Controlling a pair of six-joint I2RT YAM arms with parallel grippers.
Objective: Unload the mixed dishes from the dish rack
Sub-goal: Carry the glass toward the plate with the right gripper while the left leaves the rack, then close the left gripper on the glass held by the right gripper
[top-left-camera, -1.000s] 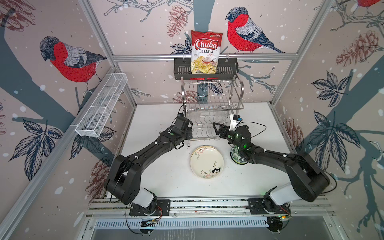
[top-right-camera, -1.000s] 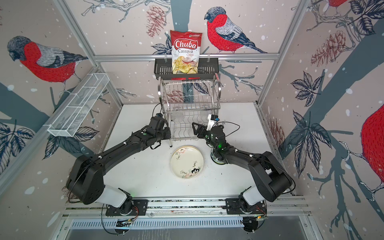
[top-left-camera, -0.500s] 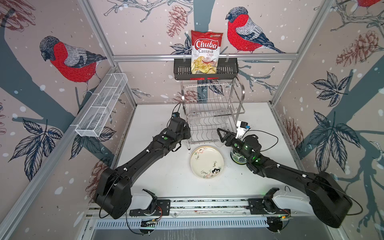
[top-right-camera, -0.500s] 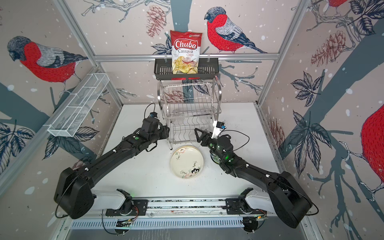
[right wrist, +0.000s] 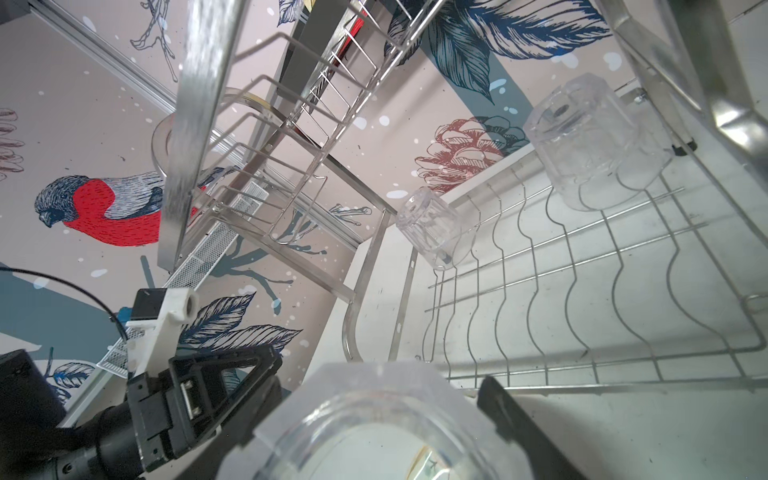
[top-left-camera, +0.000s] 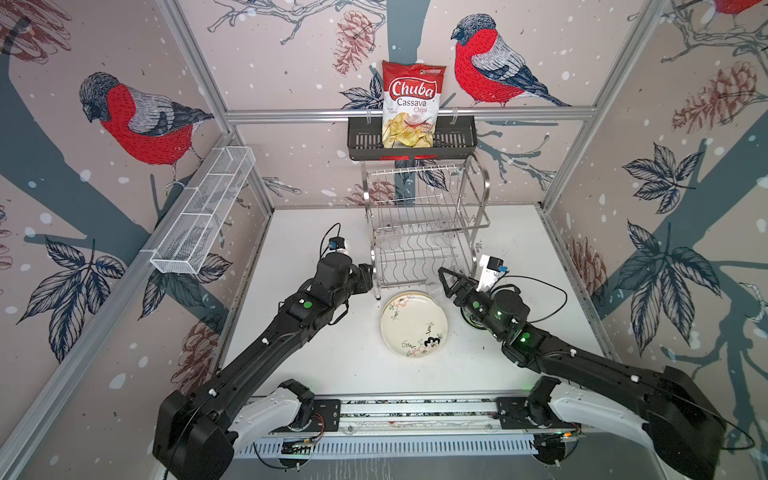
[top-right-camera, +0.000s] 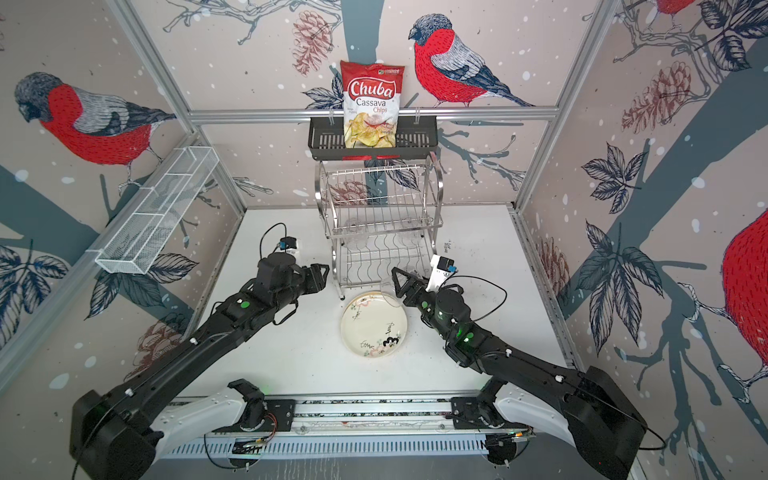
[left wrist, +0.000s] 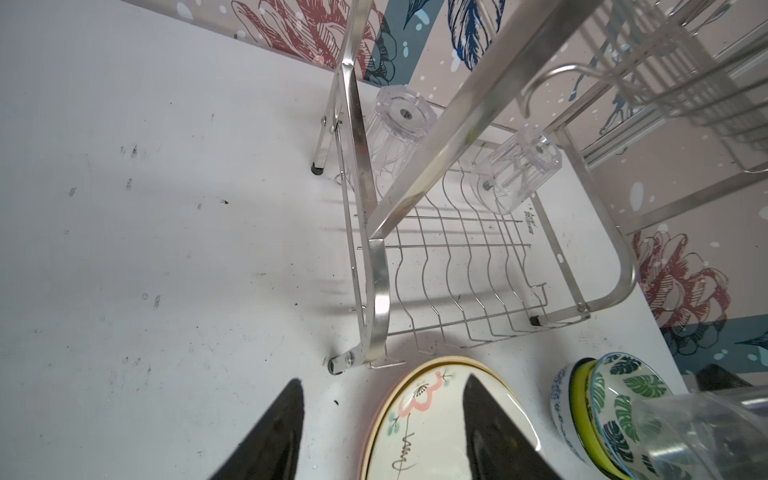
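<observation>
The white tabletop (top-left-camera: 357, 365) is carrying the rack, plates and bowls. The chrome dish rack (top-left-camera: 424, 232) (top-right-camera: 378, 232) is standing at the middle of its back edge.

Both black arms are reaching in from the front rail toward the rack's front corners.

A stack of plates (top-left-camera: 413, 324) (top-right-camera: 374, 324) is lying flat on the tabletop just in front of the rack. The cream floral plate (left wrist: 415, 415) is on top, and other rims are showing beneath it.

The left hand (top-left-camera: 365, 276) (left wrist: 382, 378) is hovering by the rack's front left leg. Its fingers (left wrist: 274, 436) are spread apart and grasping nothing.

The right hand (top-left-camera: 451, 284) is closing on a third tumbler (right wrist: 374, 424) and is holding it off the rack's front right corner, near the plates.

A nest of bowls (left wrist: 602, 399) is sitting on the tabletop beside the plates, under the right arm in both top views. The blue-patterned bowl (left wrist: 561, 399) is outermost, the lime green bowl (left wrist: 579, 415) is inside it, and the green-leaf bowl (left wrist: 623, 390) is innermost.

One clear tumbler (left wrist: 399, 124) (right wrist: 598, 141) and a second tumbler (left wrist: 519, 170) (right wrist: 432, 228) are sitting base up along the back of the rack's lower tier, apart from each other.
</observation>
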